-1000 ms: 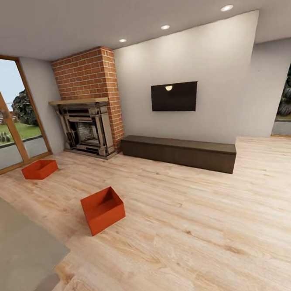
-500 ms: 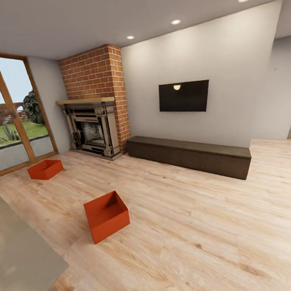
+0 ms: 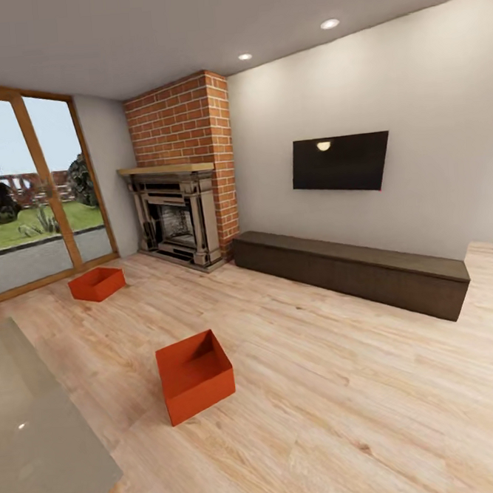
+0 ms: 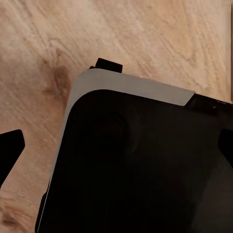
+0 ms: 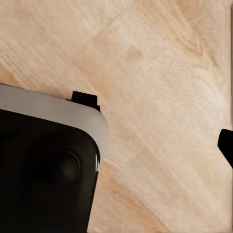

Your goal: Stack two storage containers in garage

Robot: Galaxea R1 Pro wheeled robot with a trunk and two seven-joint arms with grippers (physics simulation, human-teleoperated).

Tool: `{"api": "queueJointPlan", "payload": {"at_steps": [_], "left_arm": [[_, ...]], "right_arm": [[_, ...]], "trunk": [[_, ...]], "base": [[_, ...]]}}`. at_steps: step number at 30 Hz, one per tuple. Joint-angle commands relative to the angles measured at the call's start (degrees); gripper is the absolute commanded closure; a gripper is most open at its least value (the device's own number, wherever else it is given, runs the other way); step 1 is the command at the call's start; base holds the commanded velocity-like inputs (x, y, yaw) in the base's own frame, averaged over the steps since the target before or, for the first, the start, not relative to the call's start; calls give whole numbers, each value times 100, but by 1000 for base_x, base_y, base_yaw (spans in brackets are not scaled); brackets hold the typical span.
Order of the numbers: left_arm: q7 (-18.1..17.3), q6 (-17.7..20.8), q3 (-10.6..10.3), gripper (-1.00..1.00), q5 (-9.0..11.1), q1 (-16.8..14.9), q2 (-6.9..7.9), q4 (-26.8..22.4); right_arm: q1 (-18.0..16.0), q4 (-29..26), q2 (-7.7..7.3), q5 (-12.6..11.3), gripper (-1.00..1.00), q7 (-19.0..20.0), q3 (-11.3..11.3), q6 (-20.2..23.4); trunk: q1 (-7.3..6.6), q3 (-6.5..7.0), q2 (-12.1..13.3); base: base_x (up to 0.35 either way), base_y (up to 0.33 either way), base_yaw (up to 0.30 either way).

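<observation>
Although both wrist cameras look straight down past dark fingertip slivers at the frame edges, neither gives enough of the fingers to judge the jaws, so whether the left gripper or the right gripper is spread or closed cannot be told; each hangs over the wood plank floor (image 5: 160, 87) beside the robot's black, grey-rimmed base (image 4: 141, 165), holding nothing that can be seen. Outward from there, the head view carries what the wrist views lack: the nearer storage container (image 3: 195, 376) sits on the planks ahead and to the left of centre, turned at an angle so one corner points toward the robot, its open top up. That bearing suggests the left arm is the closer one. The farther storage container (image 3: 97, 283) lies well apart from it, further left, near the glass door (image 3: 42, 196) and in front of the brick fireplace (image 3: 177, 170). A long dark bench (image 3: 352, 271) runs under the wall television (image 3: 340, 163) to the right. A pale tabletop (image 3: 39, 433) fills the near left corner, between the robot and a direct leftward path.
</observation>
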Motion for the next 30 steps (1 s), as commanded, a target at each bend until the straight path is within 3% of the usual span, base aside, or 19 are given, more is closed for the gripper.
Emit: {"api": "queueJointPlan", "payload": {"at_steps": [1,30], "left_arm": [[6,16,1,-100,34,-1,0,-8],[4,-38,1,-100,27,-1,0,9]], "right_arm": [[-5,13,-2,-54,-100,-3,54,-34],[-5,13,0,-50,-100,-9,48,-57]], "trunk": [[3,-6,-3],[3,-6,-3]], "base": [[325,0,9],[324,-8,0]]}}
